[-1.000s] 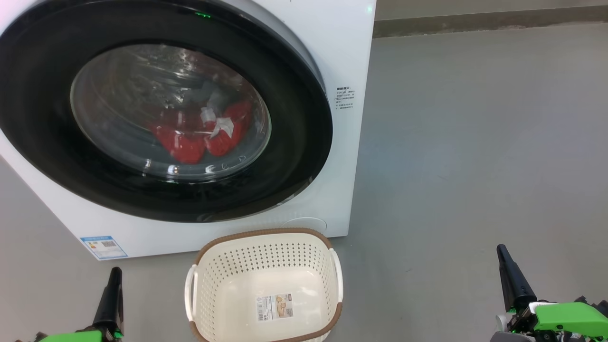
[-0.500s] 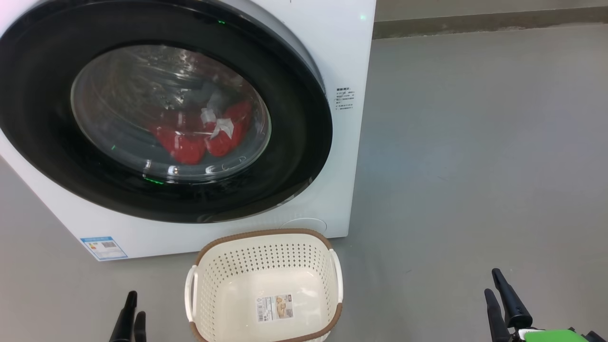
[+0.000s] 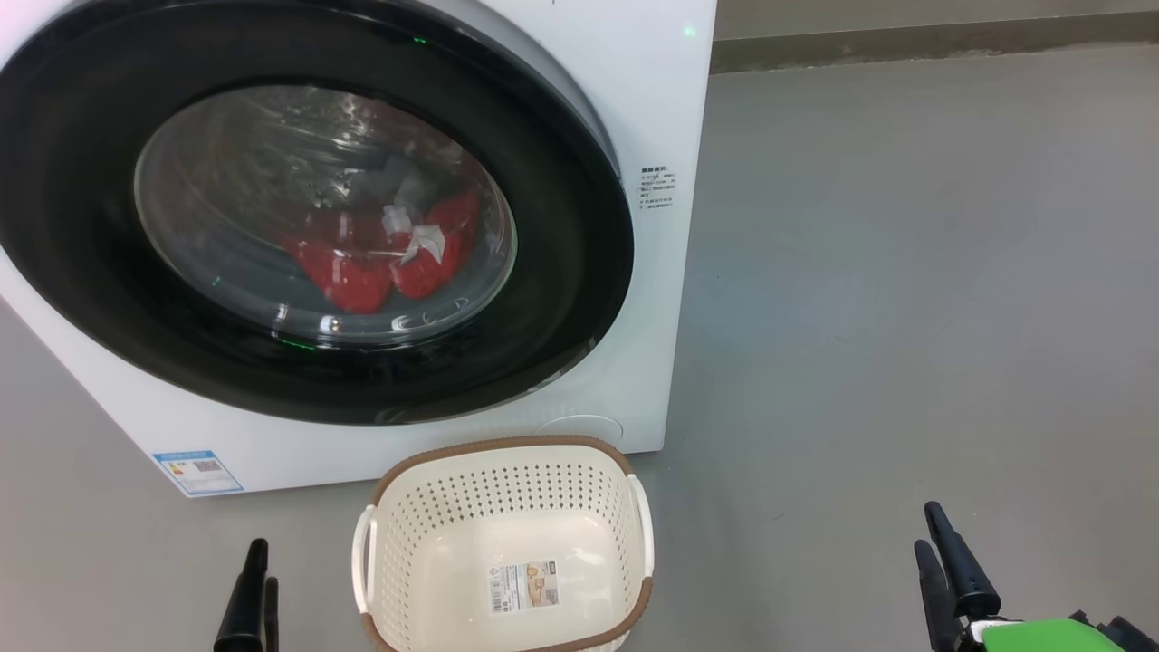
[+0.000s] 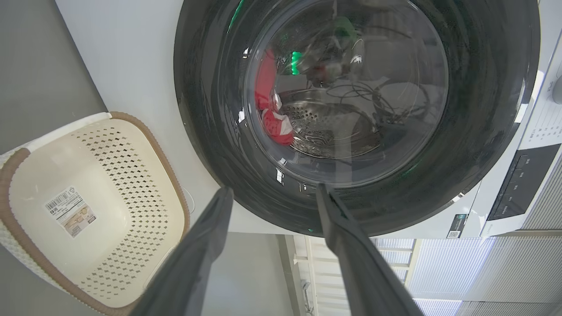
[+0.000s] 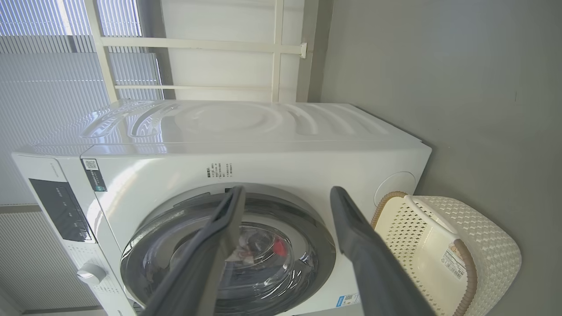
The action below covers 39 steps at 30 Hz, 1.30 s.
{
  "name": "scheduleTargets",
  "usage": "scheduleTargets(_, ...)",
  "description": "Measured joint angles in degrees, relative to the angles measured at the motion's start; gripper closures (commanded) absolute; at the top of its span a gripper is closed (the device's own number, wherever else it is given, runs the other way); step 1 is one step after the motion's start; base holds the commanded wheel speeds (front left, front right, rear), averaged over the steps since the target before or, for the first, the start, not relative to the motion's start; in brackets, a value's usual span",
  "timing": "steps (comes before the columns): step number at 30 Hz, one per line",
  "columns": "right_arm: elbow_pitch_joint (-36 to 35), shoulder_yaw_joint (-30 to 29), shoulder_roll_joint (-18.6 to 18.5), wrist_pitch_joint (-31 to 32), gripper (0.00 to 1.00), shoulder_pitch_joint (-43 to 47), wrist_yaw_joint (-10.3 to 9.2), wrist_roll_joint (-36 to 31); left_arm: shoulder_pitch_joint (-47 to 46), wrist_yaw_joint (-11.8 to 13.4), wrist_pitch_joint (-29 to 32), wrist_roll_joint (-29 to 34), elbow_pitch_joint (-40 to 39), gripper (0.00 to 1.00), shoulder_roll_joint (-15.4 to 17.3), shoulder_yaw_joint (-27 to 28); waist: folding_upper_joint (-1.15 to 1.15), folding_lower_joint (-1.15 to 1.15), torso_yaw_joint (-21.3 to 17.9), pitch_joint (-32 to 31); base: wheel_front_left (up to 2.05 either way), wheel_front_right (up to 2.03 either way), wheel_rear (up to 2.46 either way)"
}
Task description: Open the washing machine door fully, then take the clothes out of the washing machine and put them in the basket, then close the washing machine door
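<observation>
You have every step ahead: the washing machine door [image 3: 272,154] is shut on the clothes [image 3: 362,276] in the drum, the basket [image 3: 498,441] sits empty at its near side, and your left fingers [image 3: 246,598] and right fingers [image 3: 955,561] gape wide, holding nothing.

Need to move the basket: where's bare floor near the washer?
Bare: the floor right of the washer and basket, up to the far wall; a strip left of the basket, below the blue label. Tight: between basket and washer.
</observation>
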Motion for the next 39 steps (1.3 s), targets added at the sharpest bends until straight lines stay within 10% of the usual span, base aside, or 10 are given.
scheduleTargets(39, -4.7, 1.5, -0.1, -6.0, 0.00, -0.6, 0.00, -30.9, 0.0, 1.8, -6.5, 33.8, -8.2, 0.00, 0.4, -2.5, 0.00, 0.00, 0.0, -0.1, 0.00, 0.00, 0.00)
